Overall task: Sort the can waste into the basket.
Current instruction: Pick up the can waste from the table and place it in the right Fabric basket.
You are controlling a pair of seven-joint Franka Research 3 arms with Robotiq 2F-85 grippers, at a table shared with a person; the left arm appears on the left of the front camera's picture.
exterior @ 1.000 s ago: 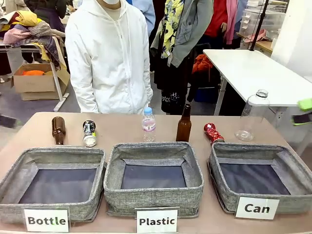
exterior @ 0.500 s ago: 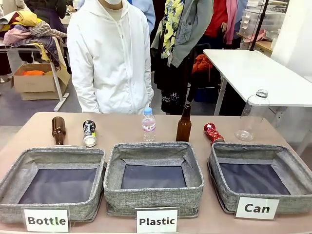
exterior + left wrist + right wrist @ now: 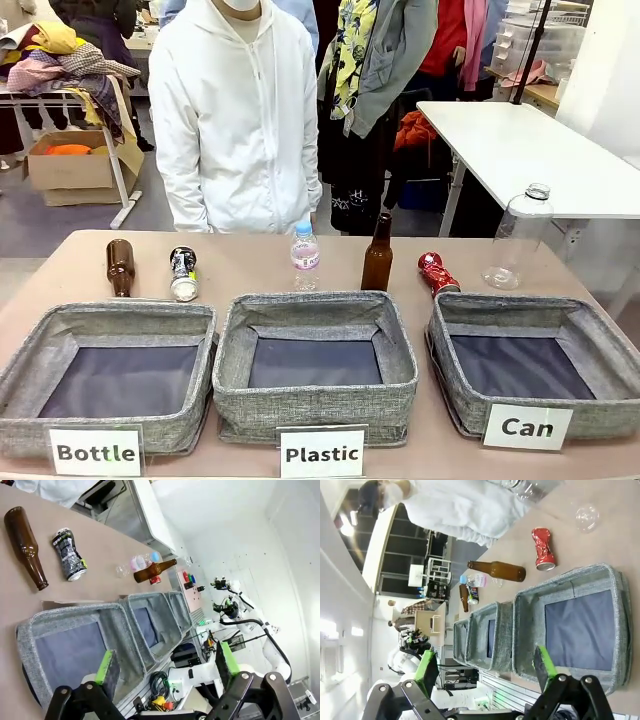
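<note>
The crushed red can (image 3: 437,273) lies on the table just behind the back left corner of the grey "Can" basket (image 3: 500,302). The black can (image 3: 183,273) lies on its side at the far left, behind the "Bottle" bin. In the right wrist view my right gripper (image 3: 486,666) hangs open short of the Can basket (image 3: 565,582), on my side of it, with the red can (image 3: 543,548) beyond it. In the left wrist view my left gripper (image 3: 166,663) is open short of the Bottle bin, on my side of it, with the black can (image 3: 69,555) farther off. Neither gripper holds anything.
The "Bottle" bin (image 3: 110,312) and "Plastic" bin (image 3: 315,300) stand left of the basket. Behind them are a lying brown bottle (image 3: 120,267), an upright brown bottle (image 3: 377,256), a small plastic bottle (image 3: 305,256) and a large clear one (image 3: 517,238). A person (image 3: 235,120) stands at the far edge.
Blurred gripper parts at the left and right edges of the front view a second ago have moved out of frame. The person has shifted slightly right. The cans have not moved.
</note>
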